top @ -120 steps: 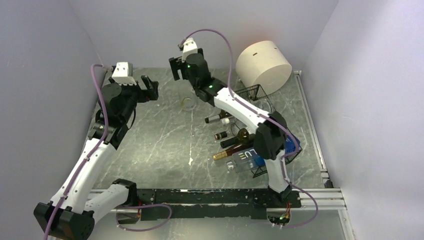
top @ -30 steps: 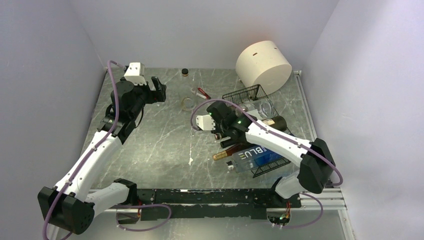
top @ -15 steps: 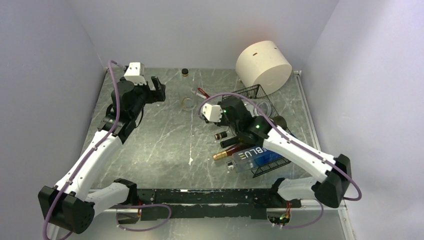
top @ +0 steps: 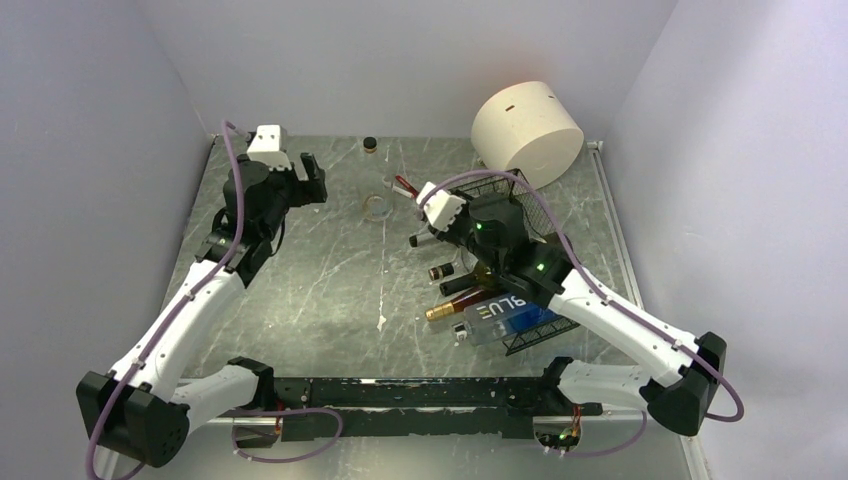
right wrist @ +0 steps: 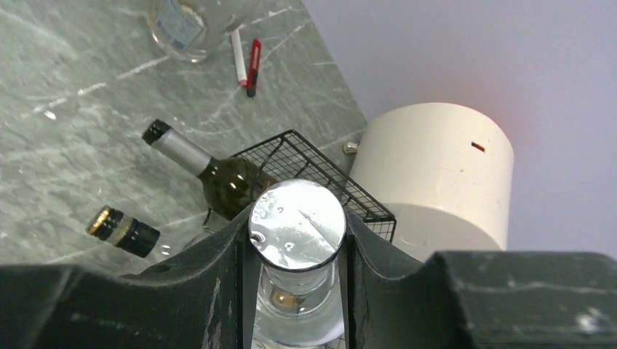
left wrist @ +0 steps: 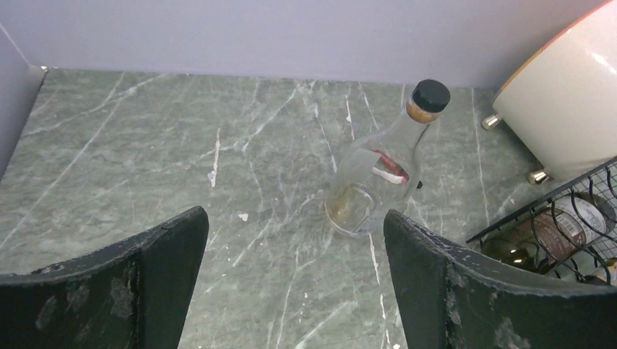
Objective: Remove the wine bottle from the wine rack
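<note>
We are gripping a silver-capped bottle (right wrist: 297, 276) just below its cap with our right gripper (right wrist: 297, 225), fingers (right wrist: 211, 283) pressed on both sides, at the far end of the rack (right wrist: 309, 156), beside a green bottle (right wrist: 227, 179). Our left gripper (left wrist: 295, 218) is hanging wide open above the table (left wrist: 145, 145).

Wine rack (top: 508, 186) 1, cream cylinder (top: 527, 130) 1, pens (right wrist: 239, 49) 2, bottles (top: 500, 314) at least 6

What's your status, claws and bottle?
Left claw open above table. Right claw shut on clear bottle at far end of rack. Dark bottle lies close alongside.
</note>
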Tool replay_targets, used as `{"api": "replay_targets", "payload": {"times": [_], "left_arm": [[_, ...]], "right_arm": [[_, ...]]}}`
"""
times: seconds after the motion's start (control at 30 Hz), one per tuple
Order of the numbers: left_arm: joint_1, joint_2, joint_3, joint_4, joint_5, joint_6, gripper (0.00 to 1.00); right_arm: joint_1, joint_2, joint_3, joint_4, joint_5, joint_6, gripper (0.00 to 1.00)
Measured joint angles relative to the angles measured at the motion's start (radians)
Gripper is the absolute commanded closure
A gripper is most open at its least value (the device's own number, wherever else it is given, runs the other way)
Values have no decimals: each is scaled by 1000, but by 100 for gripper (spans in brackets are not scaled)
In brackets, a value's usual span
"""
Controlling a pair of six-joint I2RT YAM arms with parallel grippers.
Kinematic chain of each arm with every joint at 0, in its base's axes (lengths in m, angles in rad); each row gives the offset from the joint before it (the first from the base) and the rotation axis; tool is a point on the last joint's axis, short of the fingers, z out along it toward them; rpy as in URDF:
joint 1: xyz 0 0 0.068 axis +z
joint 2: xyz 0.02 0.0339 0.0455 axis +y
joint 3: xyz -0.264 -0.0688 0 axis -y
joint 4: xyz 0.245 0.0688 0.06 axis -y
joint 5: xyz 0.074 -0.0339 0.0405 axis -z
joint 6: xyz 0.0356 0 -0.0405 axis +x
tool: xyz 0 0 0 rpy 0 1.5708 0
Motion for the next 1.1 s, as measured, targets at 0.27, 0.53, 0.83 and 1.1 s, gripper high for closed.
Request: {"api": "replay_targets", "payload": {"times": [0.27, 0.53, 0.83, 1.1], "left_arm": [[0, -29, 0, 5, -29, 9, 6], [0, -35, 0, 6, -33, 12, 6], [0, -43, 0, 6, -33, 13, 6], [-2, -56, 0, 2, -68, 13, 6]], "right_arm": [[1, 2, 45, 14, -55, 95, 100], [2, 12, 105, 15, -88, 151, 100], [3, 68, 195, 40, -189, 232, 100], [37, 205, 268, 119, -366, 419, 100]]}}
